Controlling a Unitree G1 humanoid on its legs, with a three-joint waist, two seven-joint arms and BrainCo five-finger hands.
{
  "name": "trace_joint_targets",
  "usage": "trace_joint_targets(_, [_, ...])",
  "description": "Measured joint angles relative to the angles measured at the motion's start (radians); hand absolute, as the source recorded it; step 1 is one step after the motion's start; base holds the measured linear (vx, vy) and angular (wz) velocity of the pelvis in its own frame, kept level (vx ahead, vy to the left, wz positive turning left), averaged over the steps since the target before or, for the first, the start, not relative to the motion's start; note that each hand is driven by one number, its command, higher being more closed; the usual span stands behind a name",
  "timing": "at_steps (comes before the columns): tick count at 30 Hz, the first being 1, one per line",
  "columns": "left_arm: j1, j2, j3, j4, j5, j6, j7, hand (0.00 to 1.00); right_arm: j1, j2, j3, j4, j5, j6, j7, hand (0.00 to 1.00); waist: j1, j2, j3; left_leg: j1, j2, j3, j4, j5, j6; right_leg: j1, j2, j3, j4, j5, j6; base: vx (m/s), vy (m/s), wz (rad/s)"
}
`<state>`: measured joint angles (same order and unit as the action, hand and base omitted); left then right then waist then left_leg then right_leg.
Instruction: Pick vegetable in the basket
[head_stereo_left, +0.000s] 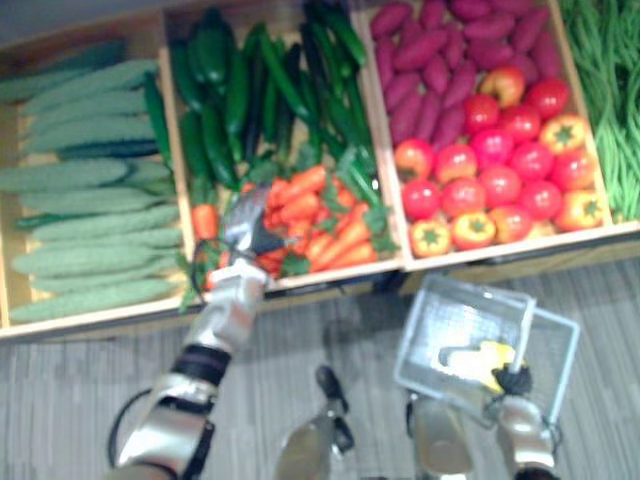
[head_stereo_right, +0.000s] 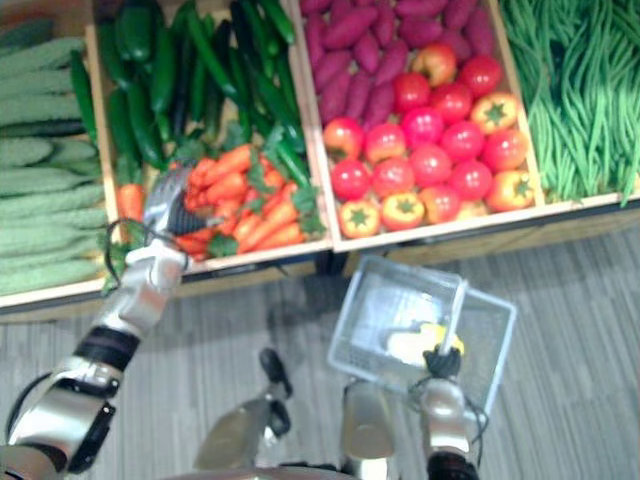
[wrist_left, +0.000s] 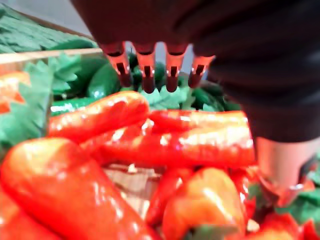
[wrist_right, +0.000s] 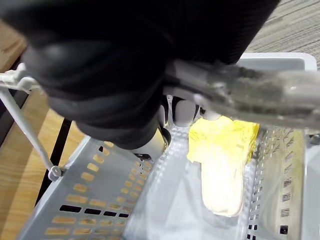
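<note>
- Carrots (head_stereo_left: 310, 215): orange, with green tops, heaped at the near end of the second crate from the left; long dark green peppers (head_stereo_left: 240, 90) fill the far end of the same crate.
- Left hand (head_stereo_left: 245, 232): reaches over the near edge of that crate and sits just above the carrot heap. In the left wrist view its fingers (wrist_left: 146, 70) stand in a straight, slightly parted row over the carrots, gripping nothing; whether the tips touch a carrot cannot be told.
- Basket (head_stereo_left: 475, 285): pale grey perforated plastic, hanging tilted over the floor (head_stereo_left: 330, 330) in front of the tomato crate, well apart from the carrots.
- Handle (wrist_right: 250, 92): pale bar running across the basket's open top.
- Right hand (head_stereo_right: 437, 365): under its dark cover, curled round the handle and carrying the basket.
- Cabbage (wrist_right: 220, 165): one piece, white stem with yellow leaves, lying on the basket bottom beside the right hand.
- Cucumbers (head_stereo_left: 90, 200): pale green and bumpy, stacked in the leftmost crate.
- Sweet potatoes (head_stereo_left: 440, 60): purple, at the far end of the third crate.
- Tomatoes (head_stereo_left: 500, 170): red, with some orange-yellow ones, at the near end of that crate.
- Green beans (head_stereo_left: 610, 90): long, piled in the rightmost crate.
- Divider (head_stereo_left: 383, 150): light wood, between the carrot and tomato crates.
</note>
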<state>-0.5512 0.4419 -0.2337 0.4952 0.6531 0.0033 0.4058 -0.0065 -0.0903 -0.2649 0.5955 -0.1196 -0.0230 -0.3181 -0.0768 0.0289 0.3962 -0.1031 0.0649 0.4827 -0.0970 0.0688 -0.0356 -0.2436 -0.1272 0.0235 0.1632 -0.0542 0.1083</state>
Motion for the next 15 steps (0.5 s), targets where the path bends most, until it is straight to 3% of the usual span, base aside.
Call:
trace_joint_targets(7, [-0.129, -0.010, -0.057, 0.058, 0.033, 0.008, 0.009, 0.00, -0.016, -0.006, 0.001, -0.034, 0.003, -0.002, -0.006, 1.00, -0.002, 0.008, 0.032, -0.025, 0.000, 0.041, 0.000, 0.000, -0.001, -0.051, 0.002, 0.032, 0.014, 0.001, 0.001, 0.06, -0.012, -0.13])
trace_joint_targets(8, [-0.138, -0.011, -0.058, 0.063, 0.039, 0.009, 0.014, 1.00, -0.019, -0.006, 0.001, -0.034, 0.003, -0.002, -0.006, 1.00, -0.003, 0.009, 0.032, -0.029, 0.000, 0.047, 0.000, -0.001, -0.001, -0.055, 0.002, 0.034, 0.014, 0.001, 0.002, 0.08, -0.007, -0.11])
trace_joint_targets(15, [-0.300, -0.029, -0.058, 0.180, 0.112, 0.017, 0.066, 1.00, -0.061, -0.008, 0.046, -0.041, 0.011, -0.003, -0.019, 1.00, 0.000, 0.006, 0.044, -0.065, 0.000, 0.069, 0.000, -0.002, -0.004, -0.107, 0.002, 0.046, 0.030, 0.002, 0.004, 0.06, -0.007, -0.04])
